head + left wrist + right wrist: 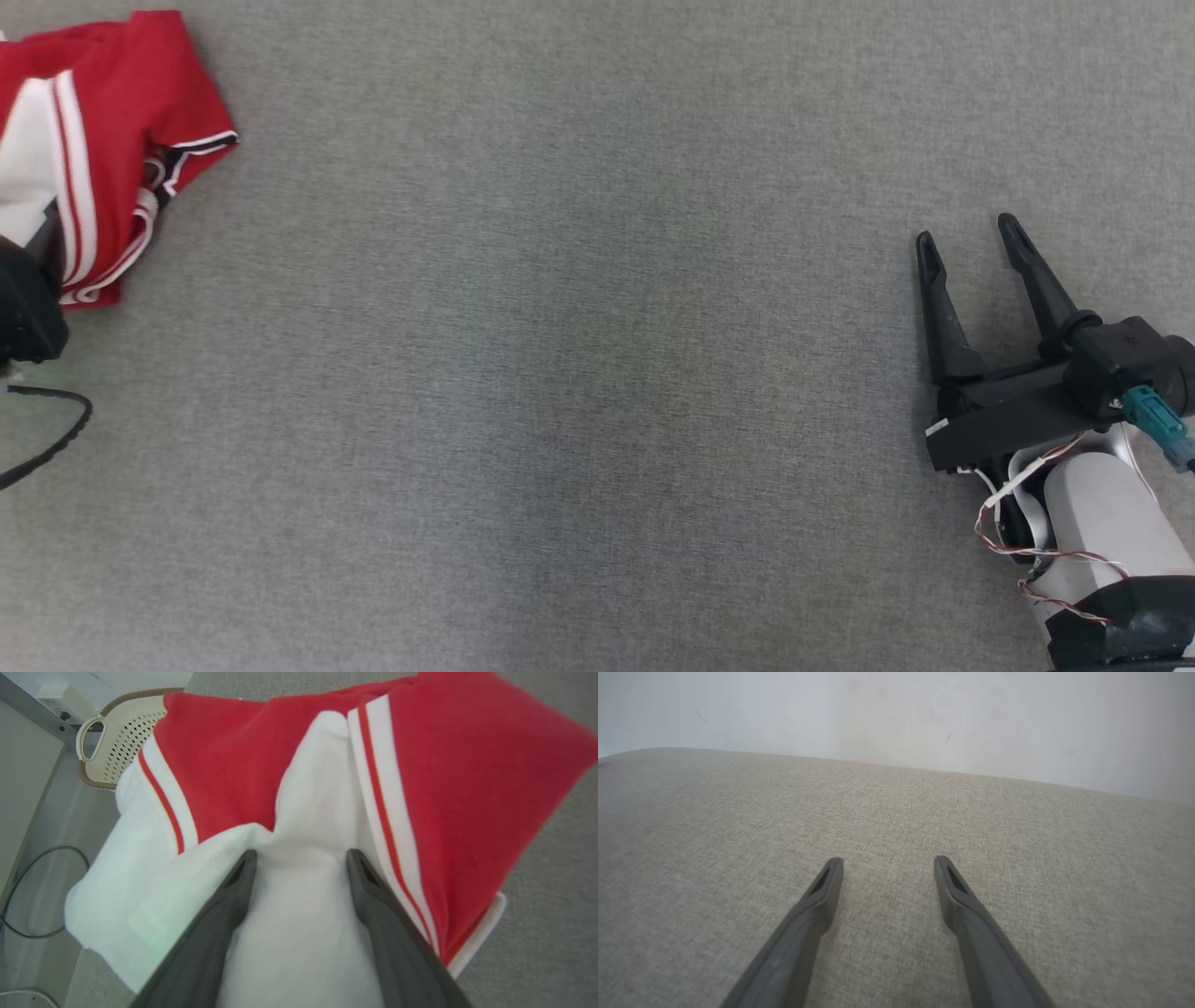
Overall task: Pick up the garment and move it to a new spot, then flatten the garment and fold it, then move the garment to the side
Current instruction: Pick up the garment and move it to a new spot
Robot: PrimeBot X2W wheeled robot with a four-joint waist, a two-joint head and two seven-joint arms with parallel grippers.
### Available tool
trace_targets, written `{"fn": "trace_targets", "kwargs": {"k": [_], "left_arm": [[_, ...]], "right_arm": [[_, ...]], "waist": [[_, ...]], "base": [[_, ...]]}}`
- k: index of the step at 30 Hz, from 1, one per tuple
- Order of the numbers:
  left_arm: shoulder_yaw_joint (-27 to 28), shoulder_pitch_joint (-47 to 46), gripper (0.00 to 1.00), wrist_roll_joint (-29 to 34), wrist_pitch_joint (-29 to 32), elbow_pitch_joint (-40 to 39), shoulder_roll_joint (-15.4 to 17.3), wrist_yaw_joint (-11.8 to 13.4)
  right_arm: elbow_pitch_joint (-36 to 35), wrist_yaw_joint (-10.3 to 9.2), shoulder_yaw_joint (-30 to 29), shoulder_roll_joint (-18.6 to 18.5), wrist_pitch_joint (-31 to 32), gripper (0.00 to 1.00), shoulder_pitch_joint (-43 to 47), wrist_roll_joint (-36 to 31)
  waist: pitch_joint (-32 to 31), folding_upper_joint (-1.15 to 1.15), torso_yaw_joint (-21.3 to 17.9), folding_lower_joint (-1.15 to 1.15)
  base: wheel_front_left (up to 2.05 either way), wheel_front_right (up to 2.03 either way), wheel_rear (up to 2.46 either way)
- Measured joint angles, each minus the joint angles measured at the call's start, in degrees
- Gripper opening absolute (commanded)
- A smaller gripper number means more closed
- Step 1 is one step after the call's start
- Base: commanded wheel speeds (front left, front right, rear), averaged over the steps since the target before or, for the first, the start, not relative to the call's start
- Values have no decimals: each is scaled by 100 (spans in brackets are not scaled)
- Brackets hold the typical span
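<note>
The right gripper point(966, 231) on its pale forearm sits nearest, low at the right. Its two long dark fingers are spread wide, released, over the grey woven cloth surface point(560, 373). Well apart, at the far left edge, lies the bunched red-and-white knit garment point(121, 112) — the left gripper point(301, 853) is over its white panel, fingers parted, clamping no cloth. Beyond stands a cream perforated plastic basket point(126, 732).

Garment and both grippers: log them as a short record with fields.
garment: red with white panels and stripes, lying in folds at the head view's far left
surface: grey cloth
left gripper: open, fingers over the white panel; contact unclear
right gripper: open, empty, above bare surface
behind garment: cream perforated basket
</note>
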Motion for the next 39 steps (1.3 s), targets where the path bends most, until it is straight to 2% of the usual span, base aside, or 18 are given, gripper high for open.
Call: {"fn": "trace_targets", "kwargs": {"k": [14,15,16,17,25,39], "left_arm": [[-357,-98,100,-676,402,163,129,9],[-353,-102,82,-727,428,183,131,9],[-358,-110,28,-801,437,196,126,9],[-375,-113,0,-839,437,203,122,8],[-594,-54,0,-906,205,246,126,26],[-1362,-115,0,-275,-1174,153,204,0]], "right_arm": [[-89,0,-32,70,-9,100,-105,-9],[-90,0,-33,78,-9,100,-111,-9],[-90,0,-34,88,-9,100,-115,-9],[-88,0,-43,102,-9,100,-118,-9],[19,0,-75,170,-7,100,-128,0],[361,-2,-68,506,40,100,268,115]], "waist": [[245,-2,-202,-1],[252,-1,-211,-1],[254,-1,-219,-1],[249,-1,-225,-1],[76,1,-263,2],[-665,2,-284,2]], "base": [[0,0,0],[0,0,0],[0,0,0],[0,0,0],[0,0,0],[0,0,0]]}}
